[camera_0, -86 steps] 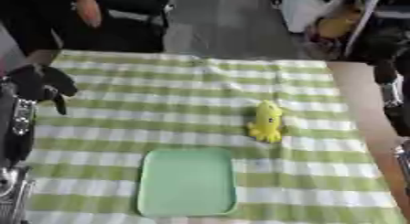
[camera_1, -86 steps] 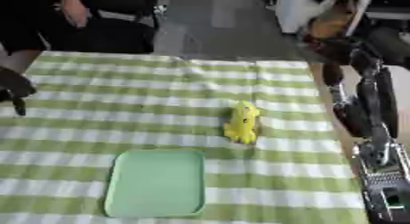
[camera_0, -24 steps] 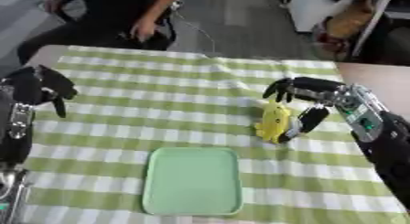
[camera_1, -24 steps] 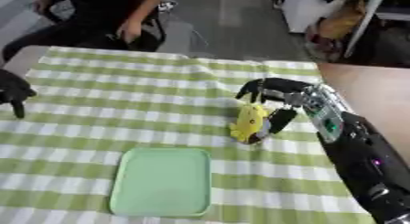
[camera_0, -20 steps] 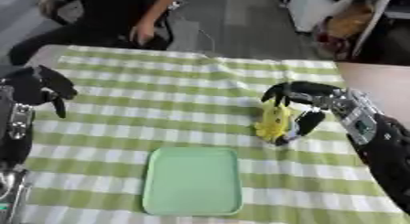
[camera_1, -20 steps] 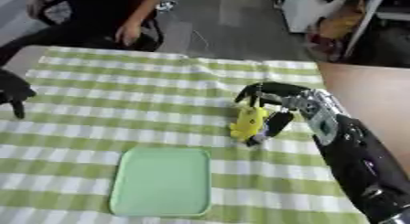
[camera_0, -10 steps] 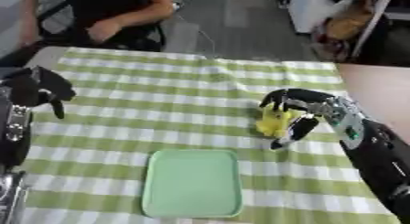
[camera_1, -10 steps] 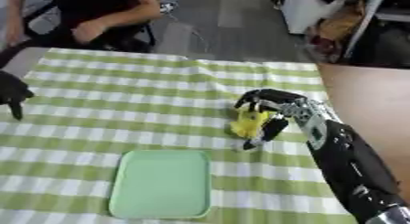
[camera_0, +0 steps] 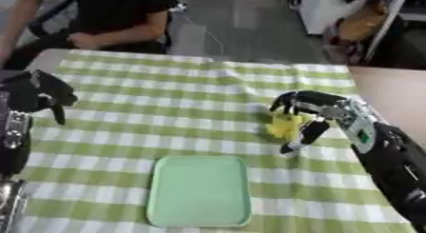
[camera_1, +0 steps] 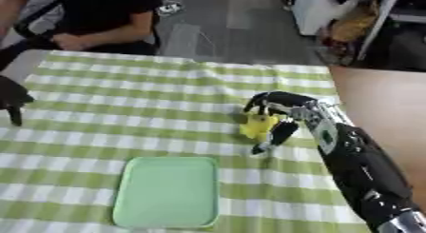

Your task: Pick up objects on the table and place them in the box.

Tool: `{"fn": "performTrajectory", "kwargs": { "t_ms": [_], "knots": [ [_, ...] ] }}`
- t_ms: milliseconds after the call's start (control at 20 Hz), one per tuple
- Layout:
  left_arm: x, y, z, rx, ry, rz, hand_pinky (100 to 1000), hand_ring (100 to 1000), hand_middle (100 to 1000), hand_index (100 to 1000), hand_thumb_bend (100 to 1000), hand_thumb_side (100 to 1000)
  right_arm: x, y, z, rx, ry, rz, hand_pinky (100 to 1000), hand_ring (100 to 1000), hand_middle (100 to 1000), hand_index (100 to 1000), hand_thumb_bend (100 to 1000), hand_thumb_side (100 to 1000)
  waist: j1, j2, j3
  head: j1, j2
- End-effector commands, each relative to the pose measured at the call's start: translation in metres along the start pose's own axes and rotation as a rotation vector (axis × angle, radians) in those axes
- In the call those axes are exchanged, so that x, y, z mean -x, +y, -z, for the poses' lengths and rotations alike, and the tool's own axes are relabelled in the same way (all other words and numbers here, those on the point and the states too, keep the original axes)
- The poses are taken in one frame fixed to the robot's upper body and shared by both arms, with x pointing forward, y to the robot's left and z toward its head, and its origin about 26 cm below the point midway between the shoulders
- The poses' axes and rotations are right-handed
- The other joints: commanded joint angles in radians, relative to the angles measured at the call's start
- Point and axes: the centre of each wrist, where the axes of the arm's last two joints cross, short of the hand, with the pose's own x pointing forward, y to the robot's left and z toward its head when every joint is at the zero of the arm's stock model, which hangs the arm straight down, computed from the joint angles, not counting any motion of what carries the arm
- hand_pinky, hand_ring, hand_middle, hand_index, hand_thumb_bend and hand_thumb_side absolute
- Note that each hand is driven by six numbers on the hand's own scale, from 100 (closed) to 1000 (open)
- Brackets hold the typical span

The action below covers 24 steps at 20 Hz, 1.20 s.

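Green tray (camera_0: 199,191), yellow toy (camera_0: 284,124) beside it

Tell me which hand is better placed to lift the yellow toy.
The right hand. Its fingers are curled over the yellow toy, beside and beyond the green tray. The left hand sits at the cloth's far left edge, well away from the toy.

The yellow object (camera_0: 285,125) is blurred and partly covered by the right hand (camera_0: 314,114), so its shape cannot be made out, nor whether the curled fingers touch it. The left hand (camera_0: 37,95) is cut by the picture's left edge. The counter (camera_0: 125,108) runs off the bottom edge.
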Motion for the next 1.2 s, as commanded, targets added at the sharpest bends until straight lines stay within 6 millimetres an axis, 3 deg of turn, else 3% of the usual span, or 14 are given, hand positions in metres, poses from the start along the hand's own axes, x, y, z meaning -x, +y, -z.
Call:
{"fn": "performTrajectory", "kwargs": {
  "t_ms": [50,300,350,450,500,550,600,650,700,750,800,850,950,1200],
  "knots": [
    [-0.0072,0.0016,0.0064,0.001,-0.037,-0.001,232,465,484,431,621,999,0.0054,-0.0055,-0.0027,0.004,0.035,-0.014,606,693,829,849,743,351,0.006,-0.005,0.001,-0.007,-0.012],
    [-0.0077,0.0016,0.0068,0.000,-0.039,-0.002,232,465,484,431,620,999,0.0103,0.0006,-0.0039,0.025,0.054,-0.005,449,618,785,815,643,337,0.007,-0.003,0.001,-0.006,-0.012],
    [-0.0077,0.0017,0.0068,0.000,-0.039,-0.003,232,465,485,431,620,999,0.0105,0.0004,-0.0042,0.040,0.052,-0.006,320,542,734,768,525,321,0.007,-0.003,0.001,-0.006,-0.012],
    [-0.0077,0.0018,0.0067,-0.001,-0.039,-0.002,232,465,485,431,620,999,0.0105,-0.0005,-0.0051,0.080,0.047,-0.008,219,471,662,717,400,339,0.008,-0.003,0.000,-0.006,-0.012],
    [-0.0077,0.0019,0.0067,-0.001,-0.039,-0.002,232,465,485,431,620,998,0.0105,-0.0007,-0.0055,0.101,0.044,-0.011,255,496,689,735,443,334,0.008,-0.003,0.000,-0.006,-0.012],
    [-0.0077,0.0020,0.0067,-0.001,-0.039,-0.002,232,465,485,431,619,999,0.0104,-0.0015,-0.0060,0.125,0.042,-0.015,100,378,569,648,222,386,0.008,-0.003,0.000,-0.006,-0.012],
    [-0.0077,0.0020,0.0068,-0.001,-0.039,-0.001,232,465,485,431,619,999,0.0101,-0.0027,-0.0068,0.157,0.039,-0.022,100,378,569,648,222,386,0.008,-0.003,0.000,-0.006,-0.012],
    [-0.0077,0.0021,0.0068,-0.001,-0.039,-0.001,232,465,484,431,620,999,0.0098,-0.0031,-0.0072,0.185,0.036,-0.027,100,296,490,593,100,491,0.008,-0.003,-0.001,-0.006,-0.013],
    [-0.0077,0.0021,0.0067,-0.001,-0.039,-0.001,232,465,484,430,620,999,0.0096,-0.0034,-0.0077,0.216,0.032,-0.032,100,287,485,586,100,527,0.008,-0.003,-0.001,-0.006,-0.013],
    [-0.0077,0.0021,0.0067,-0.001,-0.038,-0.001,232,465,484,431,620,999,0.0095,-0.0035,-0.0079,0.243,0.029,-0.037,100,215,407,544,100,646,0.008,-0.003,-0.001,-0.006,-0.013],
    [-0.0077,0.0021,0.0066,-0.001,-0.038,-0.001,232,465,484,431,620,999,0.0091,-0.0042,-0.0082,0.276,0.025,-0.044,100,222,413,548,100,635,0.008,-0.003,-0.001,-0.006,-0.013],
    [-0.0077,0.0022,0.0067,-0.001,-0.038,-0.001,232,465,485,430,619,999,0.0089,-0.0041,-0.0084,0.301,0.023,-0.052,100,169,362,518,100,707,0.008,-0.003,-0.001,-0.006,-0.013],
    [-0.0077,0.0022,0.0067,-0.001,-0.038,0.000,232,465,485,430,620,999,0.0085,-0.0037,-0.0083,0.342,0.017,-0.070,100,100,291,483,100,700,0.008,-0.003,-0.001,-0.007,-0.013],
    [-0.0077,0.0023,0.0067,-0.002,-0.038,0.000,232,465,485,430,619,999,0.0100,0.0019,-0.0079,0.387,0.014,-0.101,100,100,219,444,100,683,0.008,-0.002,-0.001,-0.006,-0.012]
  ]
}}
